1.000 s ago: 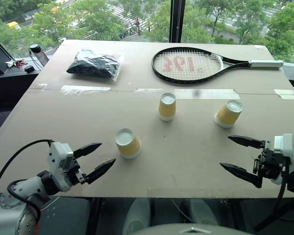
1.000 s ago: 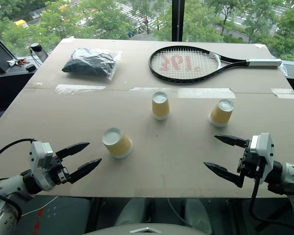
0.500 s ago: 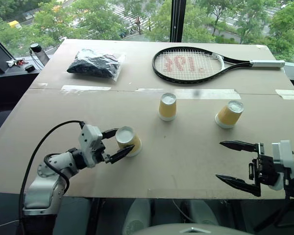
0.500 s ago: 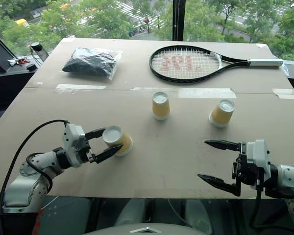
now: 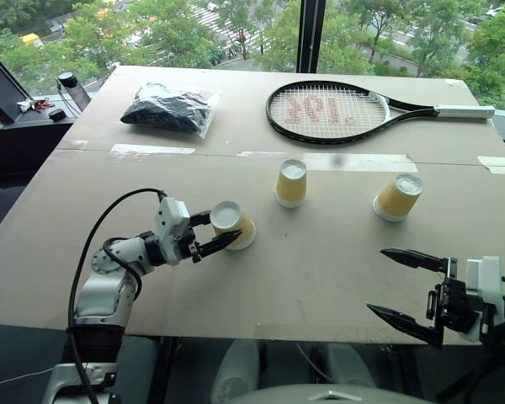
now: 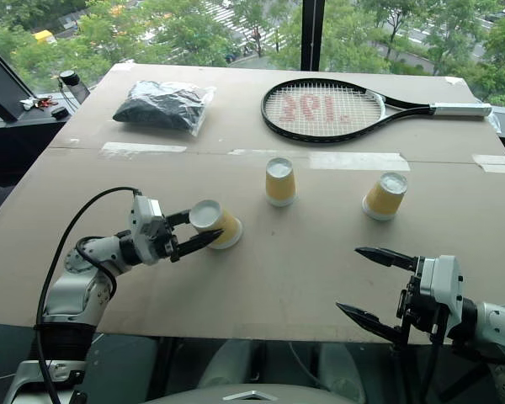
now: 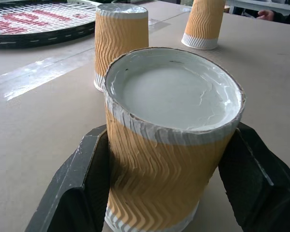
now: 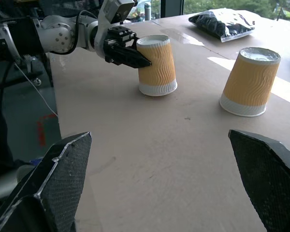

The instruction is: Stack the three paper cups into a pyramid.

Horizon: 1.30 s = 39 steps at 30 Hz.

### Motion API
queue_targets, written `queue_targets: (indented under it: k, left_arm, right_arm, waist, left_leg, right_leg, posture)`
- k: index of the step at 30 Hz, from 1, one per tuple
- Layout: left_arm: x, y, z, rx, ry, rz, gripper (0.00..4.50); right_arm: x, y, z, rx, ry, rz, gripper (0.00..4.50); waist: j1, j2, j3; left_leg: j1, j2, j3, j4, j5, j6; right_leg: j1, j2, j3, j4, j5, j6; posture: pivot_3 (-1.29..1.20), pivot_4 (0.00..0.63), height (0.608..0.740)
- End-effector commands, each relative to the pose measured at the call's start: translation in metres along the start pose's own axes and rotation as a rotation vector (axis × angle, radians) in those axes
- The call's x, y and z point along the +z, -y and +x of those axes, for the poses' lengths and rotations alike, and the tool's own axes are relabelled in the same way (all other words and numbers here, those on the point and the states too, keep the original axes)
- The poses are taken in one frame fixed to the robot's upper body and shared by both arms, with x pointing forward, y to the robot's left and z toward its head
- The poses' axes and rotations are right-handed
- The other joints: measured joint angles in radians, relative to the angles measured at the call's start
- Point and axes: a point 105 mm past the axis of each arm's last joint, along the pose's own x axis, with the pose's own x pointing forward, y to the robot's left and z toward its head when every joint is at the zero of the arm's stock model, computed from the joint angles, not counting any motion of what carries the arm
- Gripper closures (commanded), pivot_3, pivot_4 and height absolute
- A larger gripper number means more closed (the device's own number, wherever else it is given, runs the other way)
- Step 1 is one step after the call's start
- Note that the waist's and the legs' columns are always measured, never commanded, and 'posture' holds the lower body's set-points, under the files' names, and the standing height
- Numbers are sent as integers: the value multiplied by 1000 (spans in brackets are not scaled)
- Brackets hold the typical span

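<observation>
The left tool (image 5: 212, 240) is closed around the nearest of the 3 paper cups (image 5: 232, 225), its 2 black fingers (image 7: 72, 193) pressing on opposite sides of the corrugated yellow-orange wall. That cup stands upside down on the table (image 5: 320, 278), white base up, its long axis close to upright with a slight lean, while the tool reaches in roughly level from the robot's left.

The coming move turns on where this cup lies from the others. The middle cup (image 5: 291, 183) stands farther from the robot and toward its right, with a clear gap between the 2. The right cup (image 5: 396, 197) is farther off still on the right and tilts a little. Both are also inverted, so no pyramid exists yet.

The left arm is plainly the nearer one for the held cup. The right tool (image 5: 404, 286) hangs at the near table edge with its jaws spread wide and nothing between them; the right cup lies beyond it, farther from the robot, so it would likely suit that arm.

A racket (image 5: 337, 111) and a dark bag (image 5: 170, 109) lie at the far side, well apart from the cups.
</observation>
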Motion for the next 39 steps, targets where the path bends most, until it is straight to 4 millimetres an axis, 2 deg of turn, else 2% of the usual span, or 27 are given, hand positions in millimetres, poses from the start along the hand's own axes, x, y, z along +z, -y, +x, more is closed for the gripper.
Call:
queue_targets:
  k: [1, 5, 9, 13, 20, 21, 22, 23, 24, 28, 32, 35, 39]
  left_arm:
    - [10, 0, 32, -87, -3, 29, 1893]
    - [16, 0, 56, -138, 6, 32, 1893]
    - [13, 3, 69, -171, -16, 42, 1893]
    - [3, -2, 77, -160, -53, 47, 1893]
    - [2, -6, 86, -144, -44, 14, 1893]
    - [4, -5, 86, -148, -42, 9, 954]
    - [6, -4, 86, -154, -36, 1, 748]
    - [8, -3, 85, -156, -31, -3, 197]
    - [10, -3, 85, -155, -26, -2, 40]
    - [27, 3, 70, -157, 5, -17, 40]
    - [33, 10, 40, -147, -2, -70, 40]
    - [37, 13, 16, -103, -12, -97, 40]
    - [40, 23, -1, -81, -26, -94, 40]
  right_arm:
    - [14, 2, 1, -61, 33, -83, 0]
    - [17, 5, 1, -110, 41, -97, 0]
    - [17, 5, 2, -134, 41, -98, 0]
    - [17, 8, 2, -171, 37, -104, 0]
    - [15, 11, 2, -215, 31, -90, 0]
    - [15, 11, 2, -221, 29, -86, 0]
    - [14, 12, 2, -229, 31, -79, 0]
    - [15, 13, 2, -240, 34, -78, 0]
    - [15, 15, 2, -253, 39, -81, 0]
    - [9, 29, 2, -356, -15, -74, 0]
    - [8, 49, 2, -479, -55, -137, 0]
    - [2, 75, 2, -603, -101, -146, 0]
    - [-7, 109, 2, -698, -109, -88, 0]
  waist:
    - [2, 0, 0]
    - [-4, 0, 0]
    - [-15, 0, 0]
    - [-15, 0, 0]
    - [-3, 0, 0]
    - [-1, 0, 0]
    - [-1, 0, 0]
    - [-1, 0, 0]
    - [-1, 0, 0]
    - [-5, 0, 0]
    - [-19, 1, 0]
    - [-27, 1, 1]
    - [-22, 2, 1]
  left_leg:
    - [0, 0, 0, 0, 0, 0]
    - [-3, -1, -3, 5, 0, 0]
    - [-3, -1, -5, 6, 0, 0]
    - [-3, -1, -6, 6, 0, 0]
    - [-3, -1, -6, 12, 0, 0]
    - [-3, -1, -6, 12, 0, 0]
    - [-3, -1, -7, 12, 0, 0]
    - [-3, -1, -7, 12, 0, 0]
    - [-4, -1, -7, 12, 0, 0]
    - [-5, -1, -8, 12, 0, 0]
    - [-5, 0, -8, 12, 0, 0]
    - [-5, 0, -8, 12, 0, 0]
    - [-4, -1, -8, 12, 0, 0]
  right_leg:
    - [0, 0, 0, 0, 0, 0]
    - [0, 5, -2, 2, 0, 0]
    - [0, 6, 0, 2, 0, 0]
    - [0, 7, -1, 3, 0, 0]
    - [0, 7, -1, 7, 0, 0]
    - [1, 7, -1, 7, 0, 1]
    - [1, 7, -1, 7, 0, 1]
    - [1, 7, -1, 7, 0, 1]
    - [0, 7, -1, 7, 0, 1]
    - [0, 7, -1, 7, 0, 1]
    - [0, 3, -2, 7, 0, 0]
    - [0, 2, -1, 7, 0, 0]
    - [0, 1, -2, 7, 0, 0]
  posture:
    - [0, 150, 740]
    - [0, 150, 740]
    - [0, 150, 740]
    - [0, 150, 740]
    - [0, 150, 740]
    - [0, 150, 740]
    - [0, 150, 740]
    - [0, 150, 740]
    - [0, 150, 740]
    - [0, 150, 740]
    - [0, 150, 740]
    - [0, 150, 740]
    - [0, 150, 740]
